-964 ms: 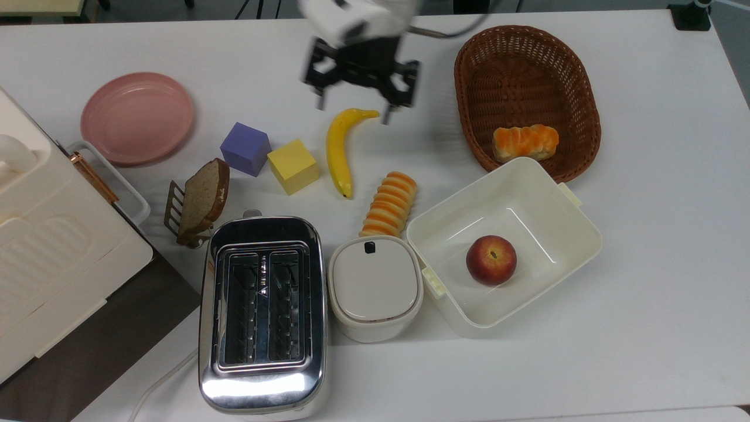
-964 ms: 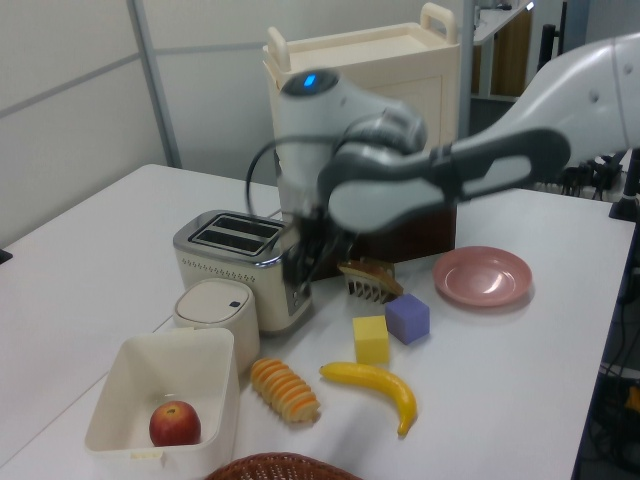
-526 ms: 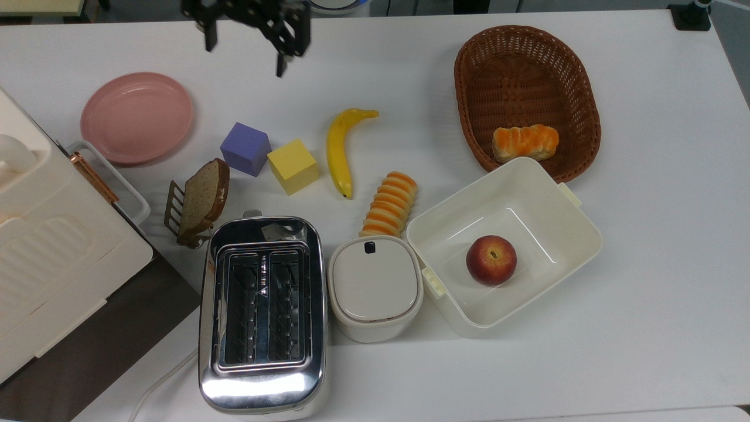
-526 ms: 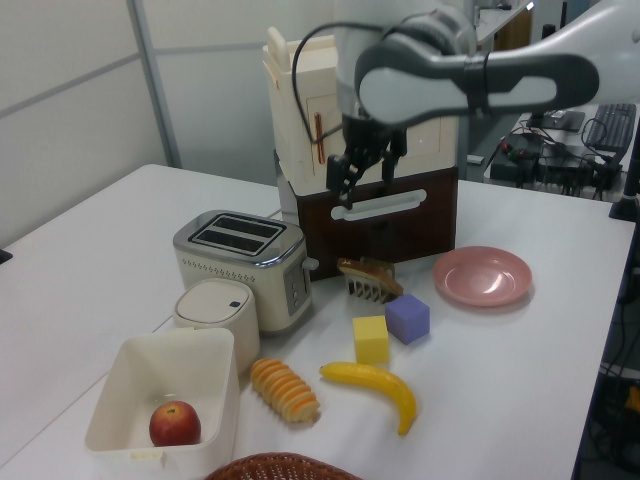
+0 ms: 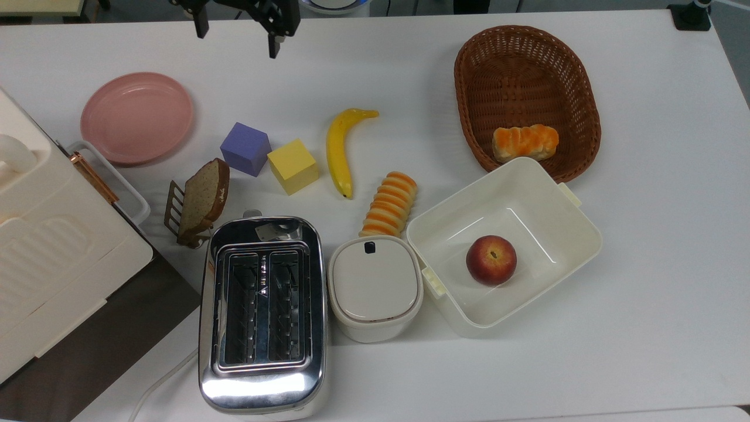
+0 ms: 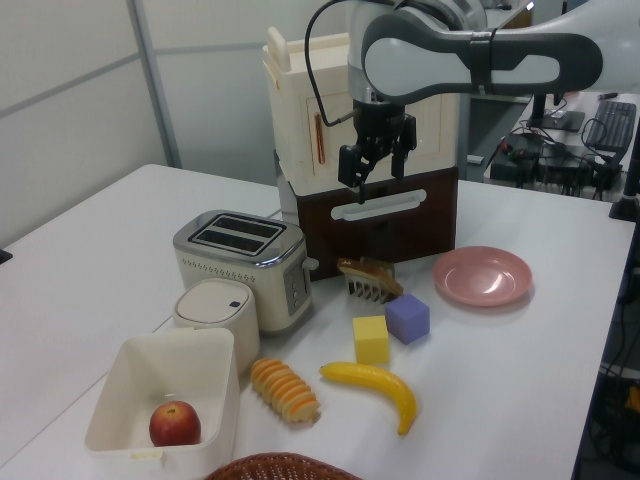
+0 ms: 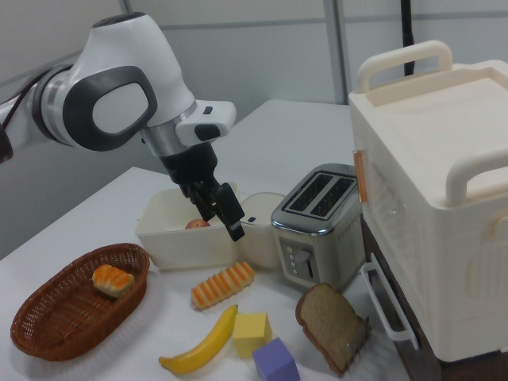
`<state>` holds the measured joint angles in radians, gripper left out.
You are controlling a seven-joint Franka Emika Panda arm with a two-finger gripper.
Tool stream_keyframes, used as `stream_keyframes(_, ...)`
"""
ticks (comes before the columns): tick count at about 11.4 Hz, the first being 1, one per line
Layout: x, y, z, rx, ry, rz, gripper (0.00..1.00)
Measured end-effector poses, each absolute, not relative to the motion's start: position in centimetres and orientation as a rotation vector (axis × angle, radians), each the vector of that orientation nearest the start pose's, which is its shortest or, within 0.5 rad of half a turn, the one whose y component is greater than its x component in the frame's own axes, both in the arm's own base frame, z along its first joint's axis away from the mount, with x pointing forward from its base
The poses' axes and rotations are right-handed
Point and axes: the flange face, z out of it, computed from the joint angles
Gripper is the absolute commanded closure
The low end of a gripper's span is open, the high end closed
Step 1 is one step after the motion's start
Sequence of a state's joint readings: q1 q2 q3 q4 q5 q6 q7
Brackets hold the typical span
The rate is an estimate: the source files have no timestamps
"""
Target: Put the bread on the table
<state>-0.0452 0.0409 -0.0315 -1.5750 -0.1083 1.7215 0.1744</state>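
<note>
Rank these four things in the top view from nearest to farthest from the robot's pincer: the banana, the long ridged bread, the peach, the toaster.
Measured from the pincer at the top view's upper edge:
1. Banana, just below and to the top view's right.
2. Bread, lower, beside the white tub.
3. Toaster, at the bottom.
4. Peach, in the tub at lower right.

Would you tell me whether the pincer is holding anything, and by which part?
Nothing: the pincer is open and empty, high above the white table.

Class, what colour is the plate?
Pink; the plate shows best in the top view.
</note>
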Motion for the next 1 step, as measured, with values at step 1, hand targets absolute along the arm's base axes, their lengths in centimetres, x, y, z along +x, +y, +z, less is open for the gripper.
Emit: stream_keyframes(1, 57.96, -4.94, 61.19, -3.220, 0.352, -0.166, 0.00)
